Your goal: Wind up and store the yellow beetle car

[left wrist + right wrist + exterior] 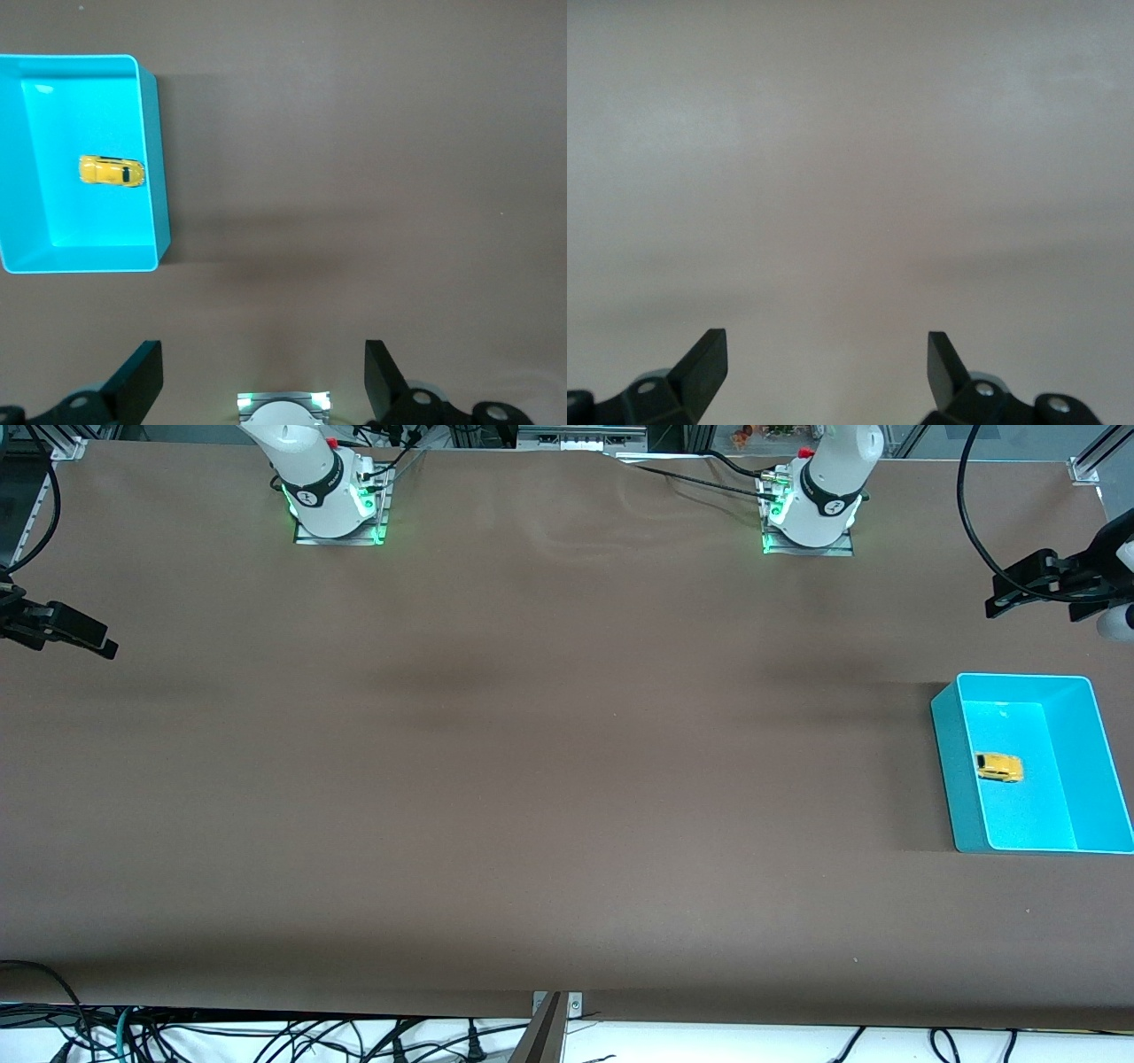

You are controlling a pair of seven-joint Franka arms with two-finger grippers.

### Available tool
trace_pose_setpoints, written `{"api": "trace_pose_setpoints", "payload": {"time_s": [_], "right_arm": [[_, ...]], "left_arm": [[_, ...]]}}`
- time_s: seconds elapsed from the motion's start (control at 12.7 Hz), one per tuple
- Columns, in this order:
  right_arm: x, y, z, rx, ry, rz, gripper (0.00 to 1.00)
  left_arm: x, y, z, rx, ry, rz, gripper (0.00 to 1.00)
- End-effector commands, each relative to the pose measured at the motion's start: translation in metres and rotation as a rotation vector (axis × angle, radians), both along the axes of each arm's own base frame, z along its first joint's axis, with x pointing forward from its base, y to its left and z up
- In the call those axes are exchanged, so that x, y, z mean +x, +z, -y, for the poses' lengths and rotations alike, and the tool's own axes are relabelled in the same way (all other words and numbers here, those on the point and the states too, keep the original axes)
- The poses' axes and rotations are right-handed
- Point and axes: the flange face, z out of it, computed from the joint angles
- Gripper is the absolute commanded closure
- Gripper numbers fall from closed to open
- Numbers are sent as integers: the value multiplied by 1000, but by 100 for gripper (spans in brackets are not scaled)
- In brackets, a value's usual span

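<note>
The yellow beetle car (999, 767) lies inside the cyan bin (1085, 753) at the left arm's end of the table, apart from the bin's walls. In the left wrist view the yellow beetle car (111, 171) and the cyan bin (149, 159) show far below. My left gripper (263, 354) hangs open and high over bare table beside the bin, with nothing between its fingers. My right gripper (827, 341) is open too, over bare brown table, and holds nothing. Both grippers show in the front view.
The brown table (532, 779) spreads wide between the two arm bases (332, 505) (811, 514). Black grippers (58, 627) (1050, 580) stick in over both ends of the table. Cables (266, 1036) hang below the table's edge nearest the front camera.
</note>
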Motion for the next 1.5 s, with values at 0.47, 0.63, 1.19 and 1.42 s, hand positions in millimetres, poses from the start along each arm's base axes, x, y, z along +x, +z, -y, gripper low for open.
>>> {"api": "trace_pose_setpoints", "payload": {"time_s": [0.47,0.63,1.19,1.42], "right_arm": [[-2,3,2,10,4,-5,0],[-2,4,2,8,4,-4,0],[-9,15,-6,-3,29,13,0],[-8,16,-14,2,42,18,0]], "left_arm": [[-7,1,-6,-38,-34,1,0],[-2,-6,-13,-40,-22,-11,0],[0,-7,-12,-40,-25,-11,0],[0,-7,-10,-40,-28,-11,0]]}}
